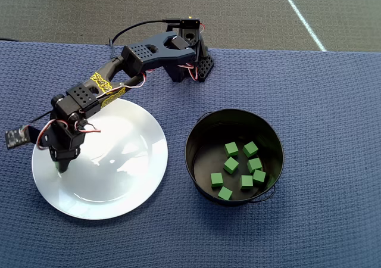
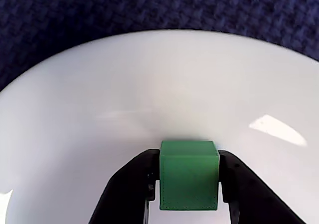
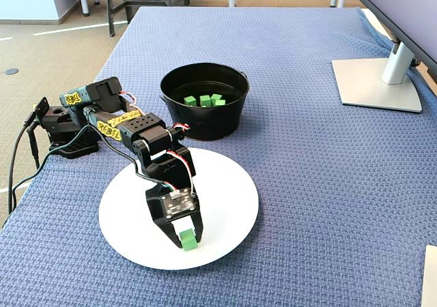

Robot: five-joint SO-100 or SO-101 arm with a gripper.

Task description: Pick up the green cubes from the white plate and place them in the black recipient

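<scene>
My gripper (image 2: 189, 159) is shut on one green cube (image 2: 189, 176), with a black finger against each side of it. It holds the cube low over the white plate (image 2: 149, 84), near the plate's front rim in the fixed view (image 3: 188, 239). In the overhead view the gripper (image 1: 61, 164) is over the left part of the plate (image 1: 119, 178) and hides the cube. No other cube shows on the plate (image 3: 225, 191). The black pot (image 1: 234, 112) stands to the right of the plate with several green cubes (image 1: 241, 164) on its bottom. The pot also shows in the fixed view (image 3: 205, 116).
The table is covered with a blue woven cloth (image 1: 333, 101). The arm's base (image 1: 190, 59) stands at the cloth's far edge in the overhead view. A grey monitor stand (image 3: 379, 82) is at the right in the fixed view. A cable (image 3: 17, 157) hangs off the table's left edge.
</scene>
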